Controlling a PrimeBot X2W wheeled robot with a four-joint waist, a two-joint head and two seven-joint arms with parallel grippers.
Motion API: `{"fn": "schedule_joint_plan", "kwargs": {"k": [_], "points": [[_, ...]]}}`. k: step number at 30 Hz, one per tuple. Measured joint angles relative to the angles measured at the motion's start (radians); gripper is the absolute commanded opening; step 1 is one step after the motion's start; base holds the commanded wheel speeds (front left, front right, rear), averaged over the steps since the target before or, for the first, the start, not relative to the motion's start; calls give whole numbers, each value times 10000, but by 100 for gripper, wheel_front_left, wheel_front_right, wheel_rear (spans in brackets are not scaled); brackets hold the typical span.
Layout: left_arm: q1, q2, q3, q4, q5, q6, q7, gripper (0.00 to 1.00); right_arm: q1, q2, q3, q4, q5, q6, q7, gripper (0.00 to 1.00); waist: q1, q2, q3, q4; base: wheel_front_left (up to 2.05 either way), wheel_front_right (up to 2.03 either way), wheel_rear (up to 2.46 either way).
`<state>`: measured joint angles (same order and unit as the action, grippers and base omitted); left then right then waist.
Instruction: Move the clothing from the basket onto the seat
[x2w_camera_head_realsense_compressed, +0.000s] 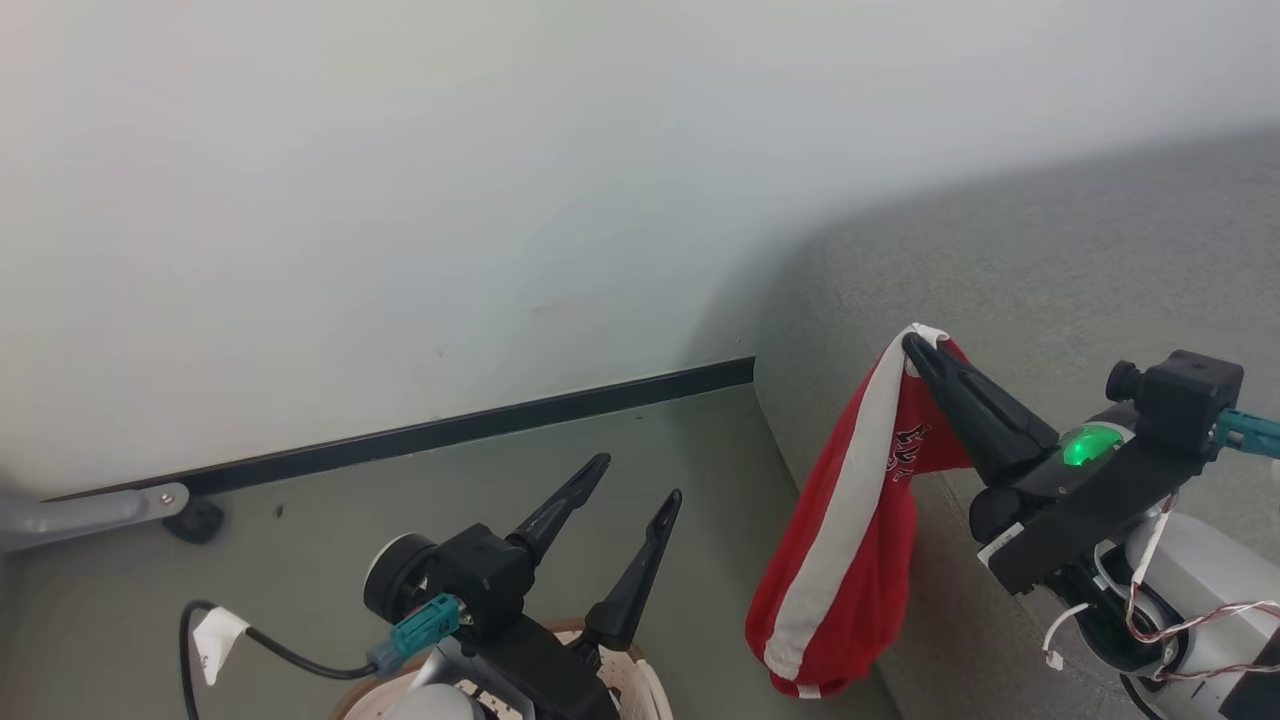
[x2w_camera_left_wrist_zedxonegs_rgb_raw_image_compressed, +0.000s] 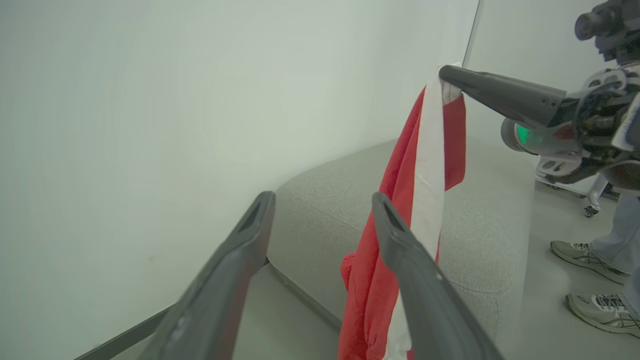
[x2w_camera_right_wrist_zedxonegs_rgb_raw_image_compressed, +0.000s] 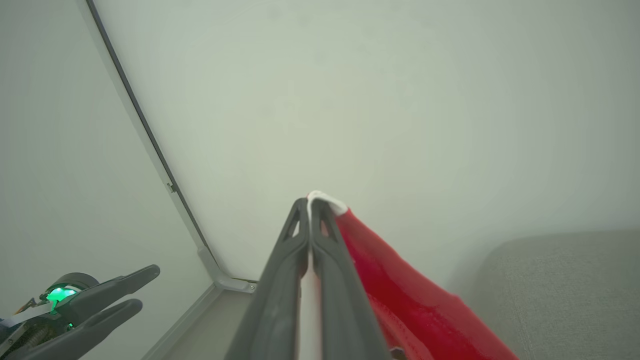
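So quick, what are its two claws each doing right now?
Left gripper: open, holding nothing.
Right gripper: shut on the clothing, which hangs from its fingertips.

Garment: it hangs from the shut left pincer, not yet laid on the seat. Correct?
No: the garment hangs from the shut right pincer, as the head view shows; the left pincer is open and empty. It is not yet laid on the seat.
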<state>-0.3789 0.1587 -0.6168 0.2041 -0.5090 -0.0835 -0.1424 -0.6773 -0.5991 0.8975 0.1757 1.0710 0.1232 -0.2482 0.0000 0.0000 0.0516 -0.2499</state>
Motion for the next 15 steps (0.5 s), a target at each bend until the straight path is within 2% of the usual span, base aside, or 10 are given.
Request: {"fn": "schedule_joint_plan", "kwargs": {"k": [8, 15], "points": [[22, -15, -71, -159, 0, 44, 44, 100, 453, -128, -625, -458, -364, -13, -6, 0, -1, 0, -44, -382, 0, 0, 0], [21, -15, -86, -259, 0, 48, 136, 100, 661, -387, -1839, -1137, -416, -15, -10, 0, -1, 0, 68, -522, 0, 0, 0]]}}
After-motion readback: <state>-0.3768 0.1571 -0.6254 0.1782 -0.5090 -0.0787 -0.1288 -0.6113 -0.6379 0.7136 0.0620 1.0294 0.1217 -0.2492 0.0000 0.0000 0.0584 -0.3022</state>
